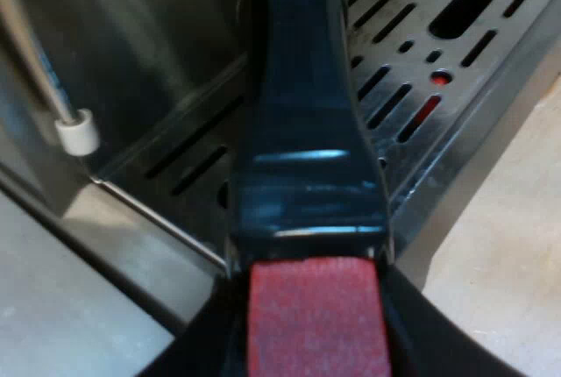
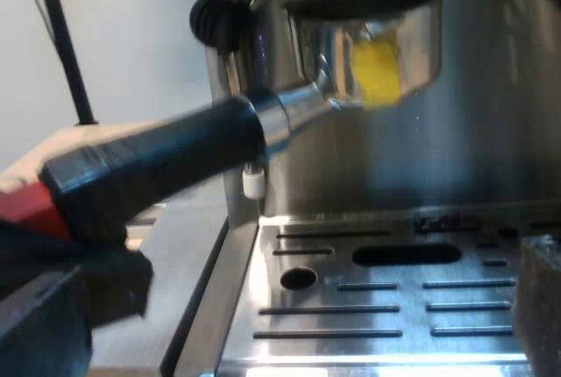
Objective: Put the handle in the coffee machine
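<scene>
The holder's dark handle (image 1: 307, 123) runs away from me over the drip tray (image 1: 491, 70), and my left gripper (image 1: 314, 316) is shut on its red end (image 1: 316, 324). From the right wrist view, the handle (image 2: 166, 167) slants up to the espresso machine (image 2: 491, 114). Its metal head (image 2: 337, 88) is held in the air before the steel front. It is not locked in. The red end (image 2: 22, 206) is near my right gripper (image 2: 289, 324), which hangs open over the drip tray (image 2: 377, 307) with nothing between its fingers.
A steam wand with a white tip (image 1: 77, 131) hangs beside the handle, close to the machine's steel front. Its tip (image 2: 252, 182) shows just under the handle. A black knob (image 2: 213, 19) sticks out of the machine's side. A pale table edge (image 1: 508, 254) borders the tray.
</scene>
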### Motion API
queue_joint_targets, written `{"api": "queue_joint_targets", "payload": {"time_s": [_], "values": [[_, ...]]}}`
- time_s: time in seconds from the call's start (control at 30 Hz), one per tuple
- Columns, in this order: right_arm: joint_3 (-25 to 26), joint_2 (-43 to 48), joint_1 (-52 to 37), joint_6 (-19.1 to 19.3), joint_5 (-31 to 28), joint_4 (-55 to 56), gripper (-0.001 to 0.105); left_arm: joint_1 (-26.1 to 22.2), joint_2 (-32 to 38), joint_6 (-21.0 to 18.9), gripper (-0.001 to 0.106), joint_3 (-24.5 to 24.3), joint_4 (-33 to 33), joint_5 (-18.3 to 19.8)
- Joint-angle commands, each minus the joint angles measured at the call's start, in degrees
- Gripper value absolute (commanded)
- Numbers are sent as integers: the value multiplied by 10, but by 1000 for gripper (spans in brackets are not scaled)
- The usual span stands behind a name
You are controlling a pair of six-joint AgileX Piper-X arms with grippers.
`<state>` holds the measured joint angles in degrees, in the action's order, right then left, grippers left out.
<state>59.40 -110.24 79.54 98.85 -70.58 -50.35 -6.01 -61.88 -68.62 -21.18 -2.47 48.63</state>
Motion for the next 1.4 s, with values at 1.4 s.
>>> {"api": "queue_joint_targets", "payload": {"time_s": [1.4], "values": [[7, 3, -19, 69, -7, -72, 105, 0, -41, 12, 0, -109, 25, 95]]}}
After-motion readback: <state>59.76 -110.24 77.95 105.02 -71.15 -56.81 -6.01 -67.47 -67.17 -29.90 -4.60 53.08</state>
